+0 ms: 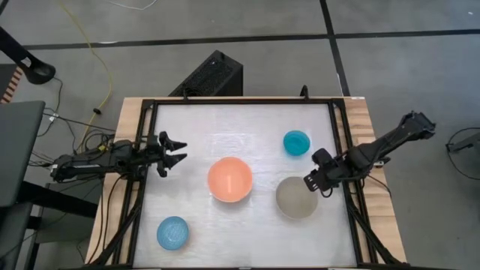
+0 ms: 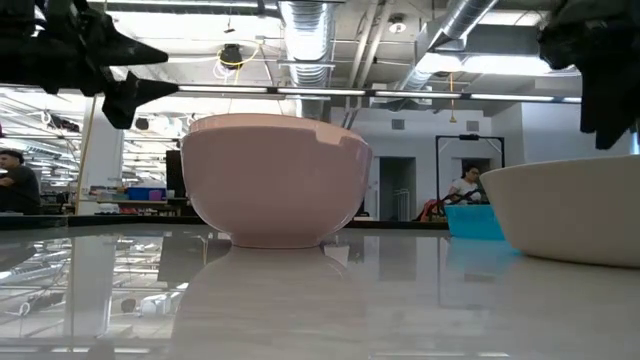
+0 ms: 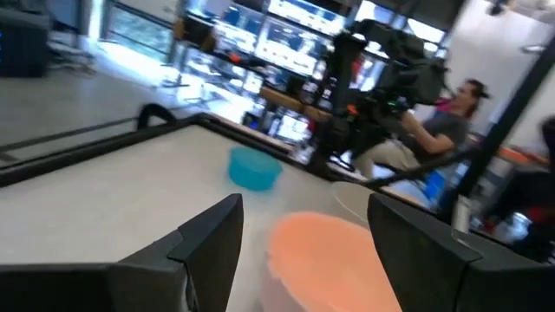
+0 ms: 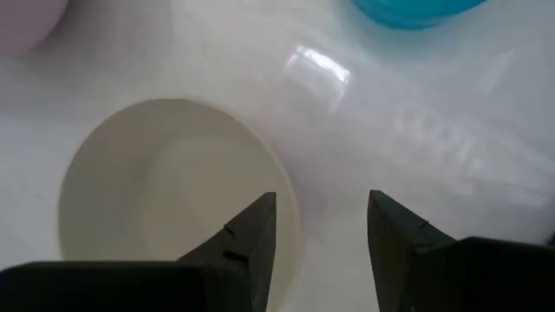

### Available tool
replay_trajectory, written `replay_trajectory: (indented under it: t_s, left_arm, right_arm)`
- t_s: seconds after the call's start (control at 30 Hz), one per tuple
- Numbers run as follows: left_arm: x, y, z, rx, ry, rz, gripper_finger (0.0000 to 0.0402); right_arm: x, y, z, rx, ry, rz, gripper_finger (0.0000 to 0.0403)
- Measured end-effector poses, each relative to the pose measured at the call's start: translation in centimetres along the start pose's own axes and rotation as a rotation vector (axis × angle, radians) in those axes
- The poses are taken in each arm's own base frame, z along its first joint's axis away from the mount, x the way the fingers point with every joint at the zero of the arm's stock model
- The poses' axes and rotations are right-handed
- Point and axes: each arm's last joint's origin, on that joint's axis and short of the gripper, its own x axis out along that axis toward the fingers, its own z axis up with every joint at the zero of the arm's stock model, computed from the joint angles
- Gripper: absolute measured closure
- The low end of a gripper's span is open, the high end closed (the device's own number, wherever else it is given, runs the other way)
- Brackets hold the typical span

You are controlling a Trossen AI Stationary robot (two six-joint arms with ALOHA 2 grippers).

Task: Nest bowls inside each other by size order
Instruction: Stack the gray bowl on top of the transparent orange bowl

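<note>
The salmon-pink bowl [image 1: 229,178] stands upright at the table's middle, and a paler rim [image 1: 229,199] shows around it. The grey-beige bowl [image 1: 295,198] stands to its right, the teal-blue bowl [image 1: 296,142] far right, and the light blue bowl [image 1: 173,233] near left. My left gripper [image 1: 174,154] is open above the table, left of the salmon bowl [image 3: 321,247]. My right gripper [image 4: 321,204] is open above the grey-beige bowl's right rim [image 4: 282,186], one finger over the inside and one outside. The low view shows it clear above the bowl [image 2: 570,215].
A black frame [image 1: 341,135] rims the white table top. A black box [image 1: 210,75] stands behind the far edge. Bare table lies between the salmon bowl and the light blue bowl. People sit in the room beyond the table [image 3: 434,130].
</note>
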Motion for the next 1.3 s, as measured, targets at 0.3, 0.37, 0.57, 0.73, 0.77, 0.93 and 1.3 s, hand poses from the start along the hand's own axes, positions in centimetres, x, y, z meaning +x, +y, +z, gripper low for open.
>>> replay_trajectory:
  t_s: [0.3,0.37,0.57,0.73,0.77,0.93,1.3]
  left_arm:
    - [0.0,0.0,-0.1,0.009,0.01,-0.009,0.0164]
    - [0.0,0.0,-0.1,0.01,0.012,-0.008,0.0164]
    - [0.0,0.0,-0.2,0.006,0.024,-0.004,0.0164]
    - [0.0,0.1,-0.4,0.005,0.05,0.006,0.0164]
    - [0.0,0.1,-0.5,0.006,0.053,0.008,0.0164]
    - [0.0,0.2,-0.5,0.004,0.055,0.008,0.0164]
    - [0.0,0.2,-0.5,-0.032,0.055,0.01,0.0164]
  right_arm:
    - [2.3,-0.3,-1.0,0.028,0.019,0.013,0.0262]
    - [2.8,-0.3,-1.1,0.028,0.018,0.028,0.0262]
    - [3.8,0.0,-1.4,-0.021,0.02,0.054,0.0262]
    - [4.9,0.4,-1.8,-0.07,0.06,-0.009,0.0262]
    - [5.2,0.5,-1.9,-0.075,0.066,-0.025,0.0262]
    - [6.4,0.9,-2.2,-0.096,0.078,-0.09,0.0265]
    - [7.0,1.1,-2.4,-0.073,0.104,-0.112,0.0391]
